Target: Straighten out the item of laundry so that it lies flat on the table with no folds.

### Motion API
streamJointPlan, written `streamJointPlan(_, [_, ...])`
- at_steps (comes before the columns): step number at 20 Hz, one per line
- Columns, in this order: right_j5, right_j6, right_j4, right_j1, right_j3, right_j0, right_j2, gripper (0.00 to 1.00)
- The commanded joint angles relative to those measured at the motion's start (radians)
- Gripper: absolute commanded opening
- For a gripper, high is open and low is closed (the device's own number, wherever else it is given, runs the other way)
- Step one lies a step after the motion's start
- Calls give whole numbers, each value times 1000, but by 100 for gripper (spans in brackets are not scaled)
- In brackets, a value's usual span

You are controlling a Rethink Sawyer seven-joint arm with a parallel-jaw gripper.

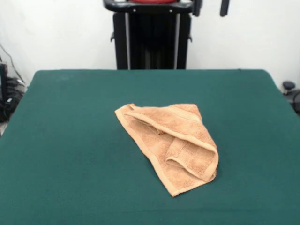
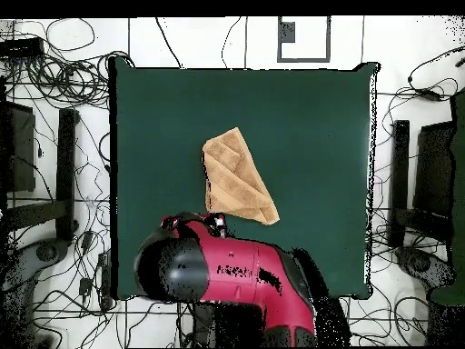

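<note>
Terry hand towel (image 1: 171, 140), orange-tan, lies crumpled near middle of green felt surface (image 1: 70, 140), folded over itself into rough triangle. We judge it light, soft, limp, not slippery. Best hold we see: free hemmed corner at near end, then pull outward. End effector state: open and empty, held well above the table.

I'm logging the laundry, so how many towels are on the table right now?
1. The towel lies crumpled and folded over itself near the middle of the table, just ahead of the arm in the overhead view. Nothing else shows, though a fold could hide something small.
</note>
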Motion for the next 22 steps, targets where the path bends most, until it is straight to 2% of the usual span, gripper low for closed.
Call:
streamJointPlan(1, [58, 162, 12, 116, -40, -23, 32, 100])
streamJointPlan(22, [17, 174, 11, 331, -239, -16, 42, 100])
